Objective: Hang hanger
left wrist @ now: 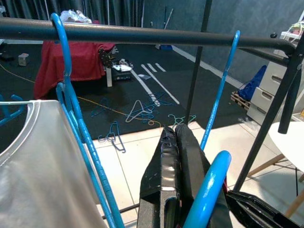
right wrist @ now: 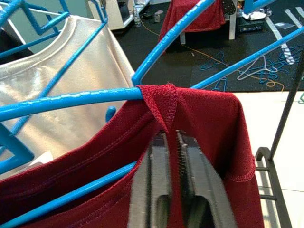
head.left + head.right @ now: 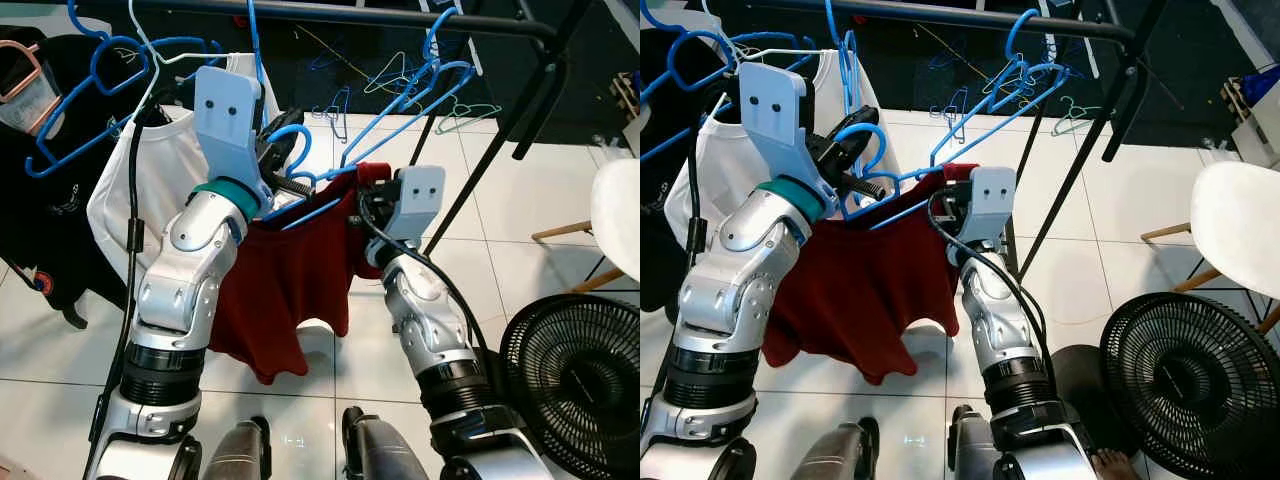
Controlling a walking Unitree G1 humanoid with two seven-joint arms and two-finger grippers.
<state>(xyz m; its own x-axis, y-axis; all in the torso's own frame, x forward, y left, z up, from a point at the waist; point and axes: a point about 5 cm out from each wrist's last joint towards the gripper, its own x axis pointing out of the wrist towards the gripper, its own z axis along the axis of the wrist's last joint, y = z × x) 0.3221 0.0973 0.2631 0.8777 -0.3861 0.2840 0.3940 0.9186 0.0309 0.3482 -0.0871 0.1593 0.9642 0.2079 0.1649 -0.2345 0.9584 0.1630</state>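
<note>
My left gripper (image 1: 176,142) is clenching the blue hanger's hook (image 1: 207,190) just under the black rail (image 1: 142,34), while my right gripper (image 2: 172,142), below and beside it, is pinching the red shirt (image 2: 204,123) draped on that hanger (image 2: 71,99).

The black rail (image 1: 142,34) is running across just above the left claw (image 1: 176,137) and it's carrying a few blue hangers (image 1: 66,95). A white one is holding a white shirt (image 3: 150,170) beside that claw. The tiled floor (image 3: 500,190) is sitting well below both claws, with a black fan (image 3: 1200,380) and a white chair (image 3: 1240,230) standing on it off to the right claw's (image 2: 173,142) side, and loose hangers (image 3: 335,105) lying further back past the rail.
</note>
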